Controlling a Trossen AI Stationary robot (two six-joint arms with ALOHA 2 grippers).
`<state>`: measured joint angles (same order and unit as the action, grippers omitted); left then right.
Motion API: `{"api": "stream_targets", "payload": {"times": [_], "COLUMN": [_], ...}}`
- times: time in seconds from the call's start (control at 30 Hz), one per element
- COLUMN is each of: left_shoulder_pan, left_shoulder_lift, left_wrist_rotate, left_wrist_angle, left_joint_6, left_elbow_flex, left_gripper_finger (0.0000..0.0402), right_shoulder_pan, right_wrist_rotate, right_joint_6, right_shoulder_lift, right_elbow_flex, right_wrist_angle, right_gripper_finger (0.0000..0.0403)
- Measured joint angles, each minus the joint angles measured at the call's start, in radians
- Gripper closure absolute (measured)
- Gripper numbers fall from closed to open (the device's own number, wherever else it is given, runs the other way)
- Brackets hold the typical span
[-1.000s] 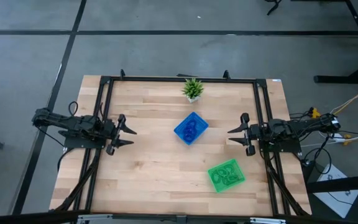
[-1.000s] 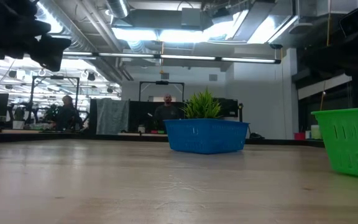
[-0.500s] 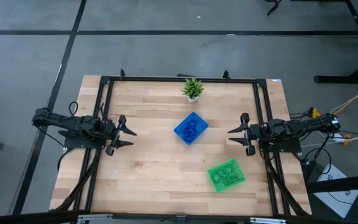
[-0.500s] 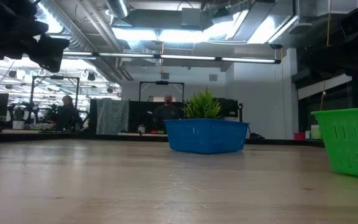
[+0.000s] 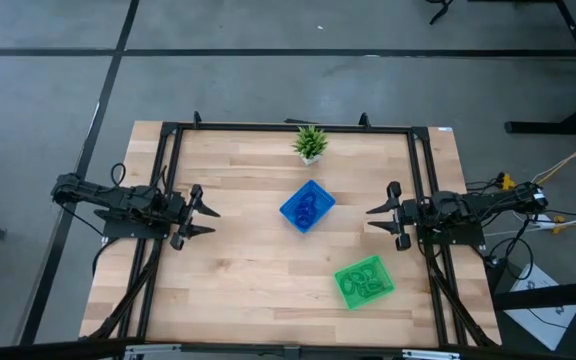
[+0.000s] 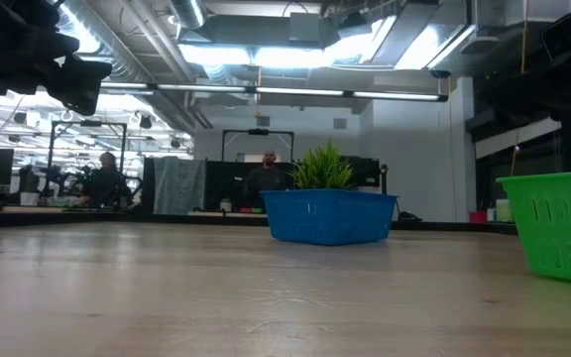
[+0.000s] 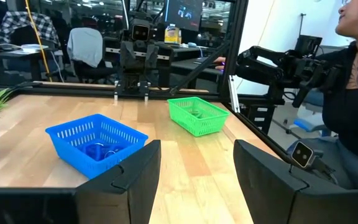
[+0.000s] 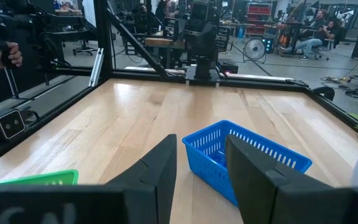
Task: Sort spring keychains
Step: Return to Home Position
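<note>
Blue spring keychains [image 5: 306, 208] lie inside the blue square tray [image 5: 307, 206] at the table's middle; they also show through its mesh in the left wrist view [image 7: 98, 151]. Green spring keychains [image 5: 366, 281] lie in the green square tray [image 5: 364, 282] near the front right. My left gripper [image 5: 208, 220] hovers open at the table's left side, pointing level toward the middle. My right gripper [image 5: 372, 219] hovers open at the right side, facing it. Neither holds anything.
A small potted plant [image 5: 310, 143] stands at the far edge behind the blue tray. A black frame [image 5: 288, 127] runs around the tabletop. Bare wood lies between the grippers and the trays. People show in the room beyond the table.
</note>
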<state>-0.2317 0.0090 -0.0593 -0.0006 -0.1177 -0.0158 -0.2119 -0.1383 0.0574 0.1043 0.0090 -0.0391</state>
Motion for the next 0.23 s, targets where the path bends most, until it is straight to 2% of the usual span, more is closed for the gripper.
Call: {"api": "stream_targets", "payload": {"times": [0.23], "left_shoulder_pan": [0.000], "left_shoulder_lift": [0.000], "left_wrist_rotate": [-0.003], "left_wrist_angle": [0.000], "left_joint_6": [0.000], "left_elbow_flex": [0.000], "left_gripper_finger": [0.0203], "right_shoulder_pan": [0.000], "right_wrist_rotate": [0.000], "right_joint_6": [0.000], "right_shoulder_lift": [0.000], "right_elbow_flex": [0.000], "right_wrist_angle": [0.000], "right_gripper_finger": [0.0267]}}
